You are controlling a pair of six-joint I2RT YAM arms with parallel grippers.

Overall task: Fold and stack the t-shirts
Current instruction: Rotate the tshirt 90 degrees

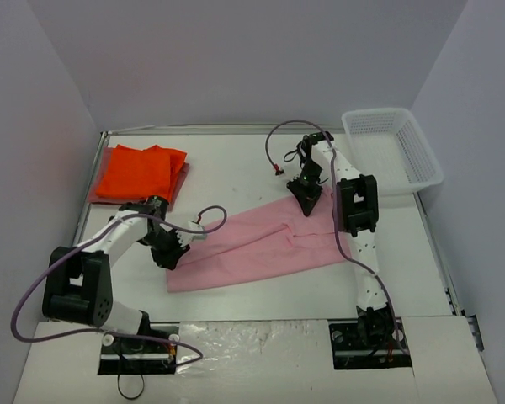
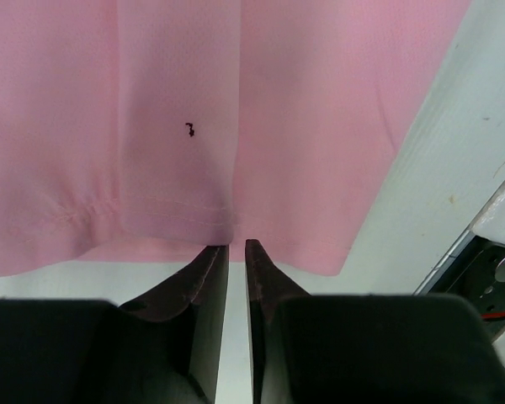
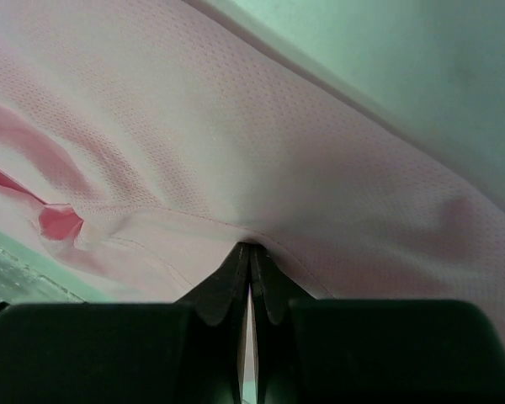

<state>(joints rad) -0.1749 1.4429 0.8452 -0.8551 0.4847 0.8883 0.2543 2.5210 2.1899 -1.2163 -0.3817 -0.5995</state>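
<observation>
The light pink t-shirt (image 1: 261, 240) lies as a long folded strip across the middle of the table. My left gripper (image 1: 172, 252) is at its near left end. In the left wrist view the left gripper (image 2: 236, 244) has its jaws nearly together, pinching the hem of the shirt (image 2: 303, 126). My right gripper (image 1: 307, 202) is at the far right end. In the right wrist view the right gripper (image 3: 251, 247) is shut on the cloth (image 3: 278, 151), which tents up around the tips. The bright orange t-shirt (image 1: 139, 172) lies folded at the back left on the dull pinkish-red one (image 1: 183, 175).
A white mesh basket (image 1: 421, 156) stands at the back right corner, close to the right arm. The white table (image 1: 236, 168) is walled on three sides. Cables loop off both arms.
</observation>
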